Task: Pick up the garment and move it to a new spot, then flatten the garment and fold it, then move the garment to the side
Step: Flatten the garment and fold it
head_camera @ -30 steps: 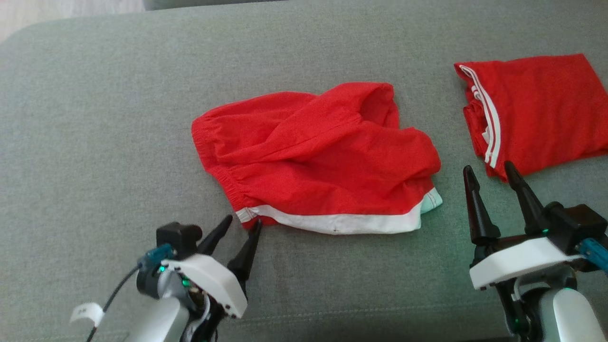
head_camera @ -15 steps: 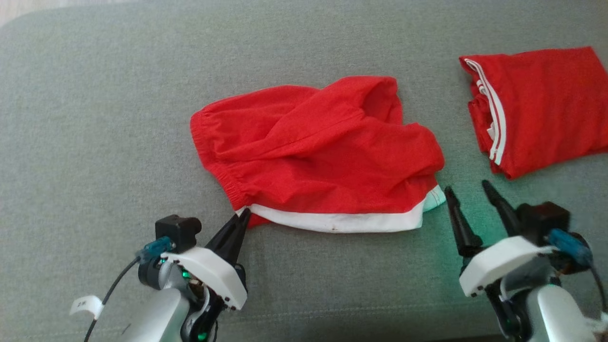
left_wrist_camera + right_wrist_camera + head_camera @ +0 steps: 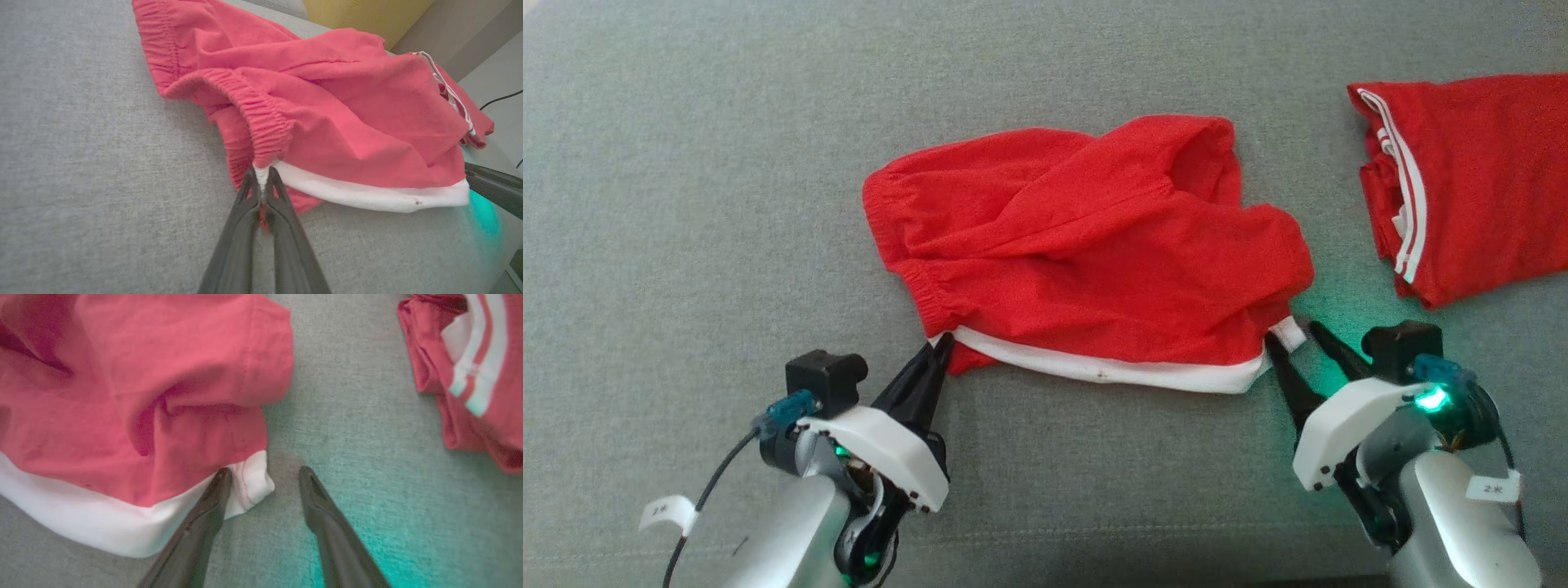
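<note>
Our left hand point(image 3: 943, 345) clamps the red shorts point(image 3: 1094, 269) by one corner; our right hand point(image 3: 1292, 335) is closing on another. The left hand's shallow bite may slip.

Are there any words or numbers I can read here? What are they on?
Left arm's tag: too small and blurred to read.
Right arm's tag: maybe starts with "2", the rest too blurred to read.
No writing shows on the shorts or the folded garment.

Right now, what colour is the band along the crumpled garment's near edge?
The band is white on the red garment; left wrist view shows it best.
</note>
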### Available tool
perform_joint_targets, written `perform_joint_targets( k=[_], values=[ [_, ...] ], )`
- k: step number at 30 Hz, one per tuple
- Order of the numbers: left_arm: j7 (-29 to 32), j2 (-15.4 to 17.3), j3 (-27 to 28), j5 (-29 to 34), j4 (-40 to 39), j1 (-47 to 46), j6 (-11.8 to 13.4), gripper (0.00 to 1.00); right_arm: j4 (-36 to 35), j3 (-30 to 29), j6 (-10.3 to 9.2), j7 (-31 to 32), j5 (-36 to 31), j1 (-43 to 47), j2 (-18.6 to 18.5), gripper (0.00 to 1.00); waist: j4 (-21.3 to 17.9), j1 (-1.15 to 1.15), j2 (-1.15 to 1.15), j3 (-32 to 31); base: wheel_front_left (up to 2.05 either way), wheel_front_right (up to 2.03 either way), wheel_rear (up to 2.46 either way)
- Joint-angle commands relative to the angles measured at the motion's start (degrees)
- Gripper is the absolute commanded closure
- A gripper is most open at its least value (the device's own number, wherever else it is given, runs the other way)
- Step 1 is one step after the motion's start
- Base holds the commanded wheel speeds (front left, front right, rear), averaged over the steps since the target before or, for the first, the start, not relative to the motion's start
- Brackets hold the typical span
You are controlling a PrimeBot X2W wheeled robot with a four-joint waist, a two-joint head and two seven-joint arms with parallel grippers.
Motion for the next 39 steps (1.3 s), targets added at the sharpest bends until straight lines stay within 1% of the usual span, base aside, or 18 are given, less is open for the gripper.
perform_joint_targets(
  k=[1, 4, 7, 11, 15, 17, 20, 27, 33, 39],
  values=[
    [-1.03, 1.21, 1.86, 0.42, -1.83, -2.48, 0.08, 1.0, 0.22, 1.81, -0.04, 0.02, 0.85, -0.6, -0.49, 1.0, 0.19, 0.0, 0.0, 0.16, 0.0, 0.0, 0.0],
    [-1.36, 1.55, 2.07, 0.52, -2.21, -2.39, 0.33, 1.0, -0.32, 1.84, -0.04, -1.28, 1.51, -0.68, -0.58, 1.0, 0.29, 0.0, 0.0, 0.05, 0.0, 0.0, 0.0],
    [-1.92, 2.36, 2.52, 0.86, -3.95, -2.23, 0.85, 1.0, -2.49, 0.73, -0.04, -3.7, 2.1, -0.79, -0.74, 1.0, 0.41, 0.0, 0.0, -0.45, 0.0, 0.0, 0.0],
    [-1.48, 4.18, 3.24, 1.36, -8.59, -1.69, 2.17, 1.0, -8.18, -1.16, -0.04, -6.06, 2.52, -1.14, -0.79, 1.0, 0.47, 0.0, 0.0, -1.73, 0.0, 0.0, 0.0],
    [1.62, 6.61, 4.68, 0.49, -14.35, -1.11, 3.54, 1.0, -15.22, -3.61, -0.04, -6.69, 2.27, -1.97, -0.94, 1.0, 0.52, 0.0, 0.0, -3.47, 0.0, 0.0, 0.0],
    [3.6, 8.08, 5.87, -0.34, -17.02, -1.1, 4.24, 1.0, -18.25, -4.81, -0.04, -6.32, 2.23, -3.22, -0.43, 1.0, 0.28, 0.0, 0.0, -4.37, 0.0, 0.0, 0.0],
    [6.45, 9.68, 6.98, -1.31, -21.35, -2.33, 4.59, 1.0, -21.89, -6.12, -0.04, -5.79, 2.1, -5.77, 0.06, 1.0, 0.38, 0.0, 0.0, -5.86, 0.0, 0.0, 0.0],
    [10.79, 12.48, 10.1, -0.82, -30.52, -10.09, 6.36, 1.0, -30.8, -8.29, -0.04, -4.67, 1.71, -12.78, -0.22, 1.0, 0.98, 0.0, 0.0, -9.53, 0.0, 0.0, 0.0],
    [13.64, 13.51, 11.82, -0.29, -35.91, -16.17, 7.8, 1.0, -36.4, -9.07, -0.04, -1.54, 1.53, -17.9, -1.21, 1.0, 0.8, 0.0, 0.0, -12.52, 0.0, 0.0, 0.0],
    [15.07, 13.37, 11.8, -0.4, -38.26, -17.66, 8.62, 1.0, -37.47, -9.77, -0.04, 0.77, 2.61, -19.5, -1.93, 1.0, 0.84, 0.0, 0.0, -14.19, 0.0, 0.0, 0.0]
  ],
)
